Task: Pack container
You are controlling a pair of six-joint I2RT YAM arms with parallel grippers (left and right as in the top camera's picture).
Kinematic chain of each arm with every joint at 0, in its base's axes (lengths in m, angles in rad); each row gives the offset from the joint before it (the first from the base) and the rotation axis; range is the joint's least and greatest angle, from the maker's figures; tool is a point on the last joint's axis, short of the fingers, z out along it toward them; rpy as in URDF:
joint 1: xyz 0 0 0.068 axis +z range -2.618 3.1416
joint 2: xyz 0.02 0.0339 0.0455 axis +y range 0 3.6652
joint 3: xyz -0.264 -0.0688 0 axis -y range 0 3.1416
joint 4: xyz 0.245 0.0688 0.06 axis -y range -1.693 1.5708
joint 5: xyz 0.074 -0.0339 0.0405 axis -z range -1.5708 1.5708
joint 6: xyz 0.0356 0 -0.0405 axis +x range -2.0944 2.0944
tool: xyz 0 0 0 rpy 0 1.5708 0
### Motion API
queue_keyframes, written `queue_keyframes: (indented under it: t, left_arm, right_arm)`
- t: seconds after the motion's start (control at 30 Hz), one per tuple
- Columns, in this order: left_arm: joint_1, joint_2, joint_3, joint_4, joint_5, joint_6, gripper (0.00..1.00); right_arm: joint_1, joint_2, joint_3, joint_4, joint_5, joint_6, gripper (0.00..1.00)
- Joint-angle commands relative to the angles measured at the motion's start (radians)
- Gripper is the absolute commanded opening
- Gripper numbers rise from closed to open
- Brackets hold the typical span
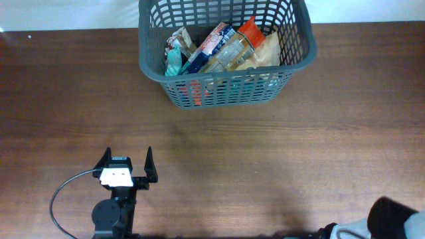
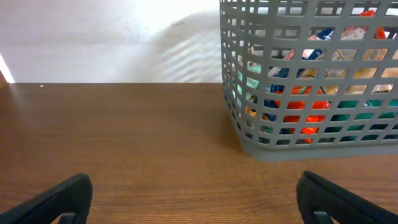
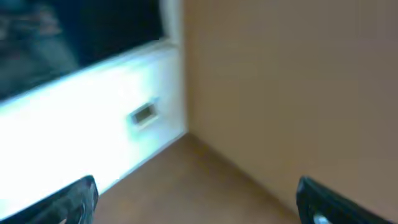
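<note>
container (image 1: 226, 89) stands upright at the far edge of the wooden table (image 1: 279, 166), a little right of the middle, and we see several packets inside it: an orange-red packet (image 1: 250, 28) at the far right, a blue and white packet (image 1: 207, 45) leaning across the middle, a clear packet (image 1: 234, 50) just beside it, a tan packet (image 1: 269, 48) by the right wall and a teal packet (image 1: 174, 62) at the left wall. our left gripper (image 1: 128, 157) is over the near left part of the table, well apart from the container and pointing towards it; its jaws are spread wide with nothing between them, only bare wood. a black cable (image 1: 56, 199) loops out to its left. our right gripper (image 3: 196, 186) shows only in the right wrist view, which is blurred and faces a white panel (image 3: 93, 124) and a tan wall (image 3: 298, 81); its fingers (image 3: 68, 200) stand far apart and we see nothing held.
</note>
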Motion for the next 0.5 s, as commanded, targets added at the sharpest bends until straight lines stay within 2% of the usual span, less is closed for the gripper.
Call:
queue_keyframes:
  t: [0.0, 0.2, 0.47]
  left_arm:
    - [-0.005, -0.01, -0.008, -0.002, 0.01, 0.016, 0.99]
    - [-0.005, -0.01, -0.008, -0.002, 0.01, 0.016, 0.99]
    - [-0.005, -0.01, -0.008, -0.002, 0.011, 0.016, 0.99]
  right_arm:
    - [0.072, -0.101, -0.174, 0.126, -0.164, 0.011, 0.99]
    - [0.216, -0.275, -0.544, 0.439, -0.161, 0.011, 0.99]
    - [0.349, -0.487, -0.965, 0.695, -0.161, 0.012, 0.99]
